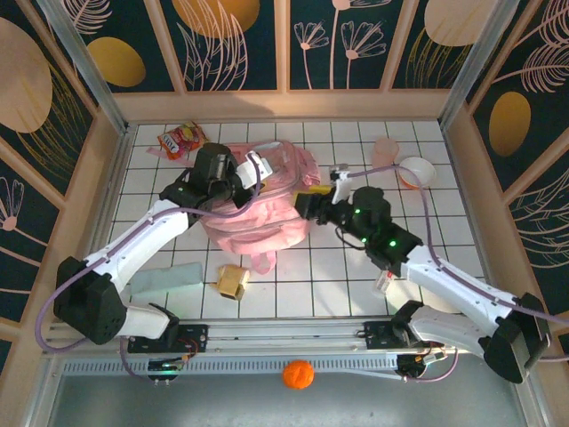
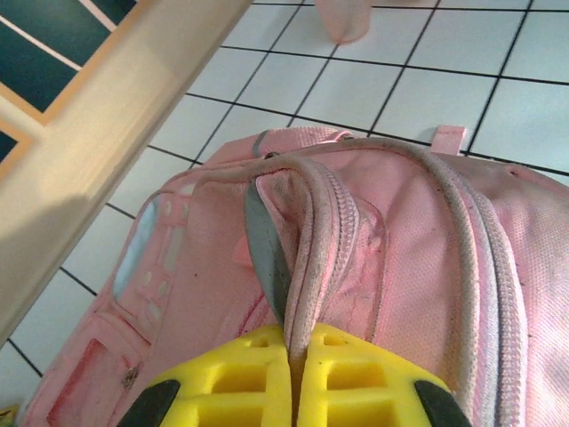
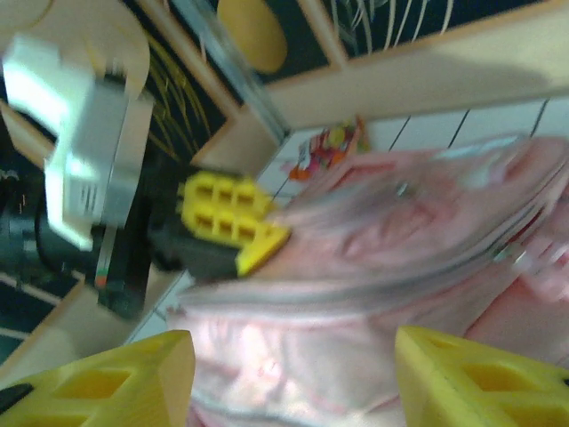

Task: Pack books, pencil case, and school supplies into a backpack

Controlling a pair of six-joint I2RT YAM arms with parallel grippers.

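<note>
The pink backpack point(image 1: 258, 218) lies in the middle of the table, its mouth held up. My left gripper point(image 1: 251, 178) is shut on the backpack's zipper rim point(image 2: 311, 267), which rises pinched between the yellow fingers point(image 2: 240, 382). My right gripper point(image 1: 308, 201) hovers at the backpack's right side with its jaws partly open, pink fabric point(image 3: 293, 356) beyond them and nothing gripped. The mint pencil case point(image 1: 165, 278) lies flat at the front left. Beside it is the tan box point(image 1: 233, 281). A white oblong item point(image 1: 384, 283) lies under the right arm. The books are hidden.
A red-orange snack bag point(image 1: 180, 140) lies at the back left, and a pink cup point(image 1: 386, 152) at the back right. Wooden walls point(image 1: 107, 178) close in the tiled table. An orange ball point(image 1: 299, 374) sits beyond the front rail.
</note>
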